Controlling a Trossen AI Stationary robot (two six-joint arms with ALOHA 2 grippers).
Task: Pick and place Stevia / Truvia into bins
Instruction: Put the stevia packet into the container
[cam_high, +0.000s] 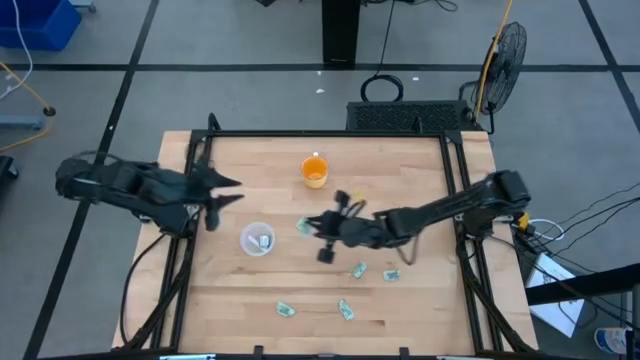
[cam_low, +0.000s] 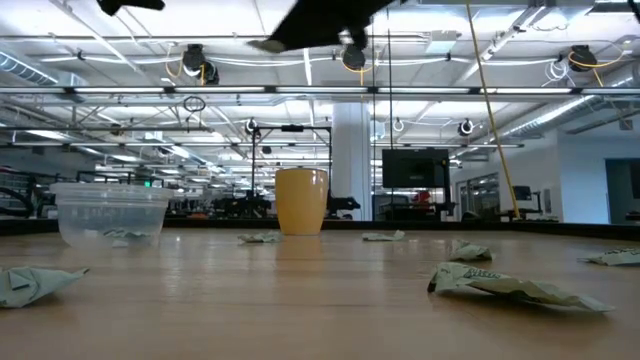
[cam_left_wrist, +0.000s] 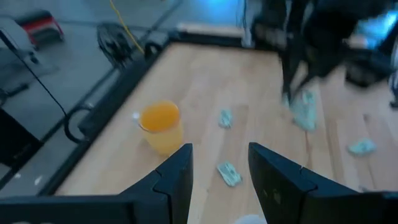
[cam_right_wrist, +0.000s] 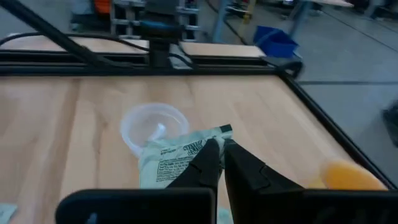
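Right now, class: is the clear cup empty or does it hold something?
Not empty: the clear cup holds at least one packet, seen from above.

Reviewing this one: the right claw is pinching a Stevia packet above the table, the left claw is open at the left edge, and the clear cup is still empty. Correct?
Not quite: the clear cup is not empty. The high view shows a packet already inside it, and the low view shows one lying on its bottom. The rest holds: the right claw is shut on a Stevia packet, and the left claw is open at the left edge.
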